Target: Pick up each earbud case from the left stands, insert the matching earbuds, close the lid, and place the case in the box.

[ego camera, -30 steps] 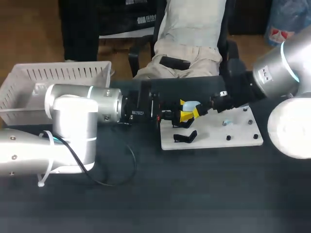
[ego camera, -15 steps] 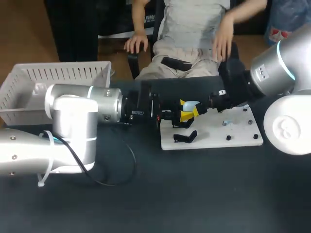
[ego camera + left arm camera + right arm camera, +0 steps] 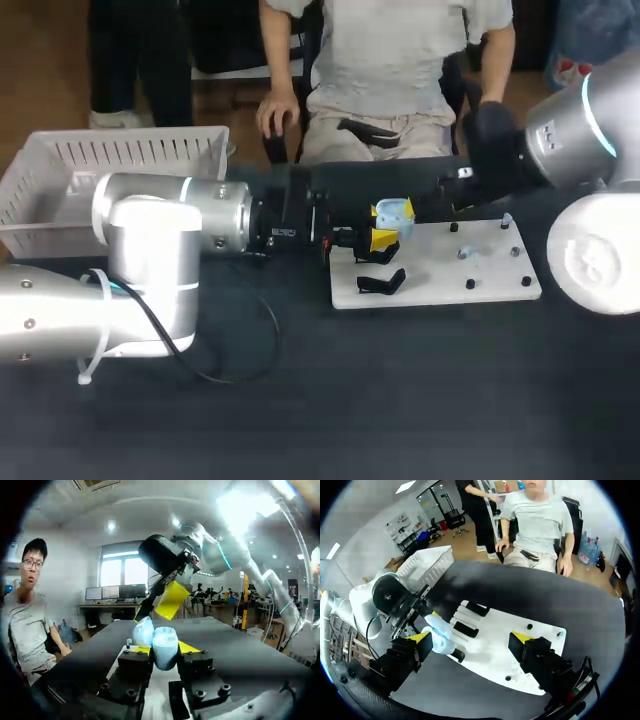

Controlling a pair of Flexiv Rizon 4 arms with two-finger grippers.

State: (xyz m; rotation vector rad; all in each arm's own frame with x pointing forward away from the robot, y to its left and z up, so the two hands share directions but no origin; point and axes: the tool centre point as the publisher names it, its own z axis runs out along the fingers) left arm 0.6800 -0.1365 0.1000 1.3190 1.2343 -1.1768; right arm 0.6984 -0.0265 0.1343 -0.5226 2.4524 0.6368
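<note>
Right arm (image 3: 565, 140) withdrawn; earbud case (image 3: 393, 212) near white board (image 3: 480, 282).

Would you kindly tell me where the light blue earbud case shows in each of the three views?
Head view: earbud case at the white board's far left corner.
Left wrist view: case between its own jaws, over the board.
Right wrist view: case at the board's black-stand end.
Shared landmark: the white board.

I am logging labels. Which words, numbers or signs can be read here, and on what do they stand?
White print on the black wrist section of the left arm: too small to read.
No text visible on the pale blue earbud case, the white stand board or the white slatted basket.
</note>
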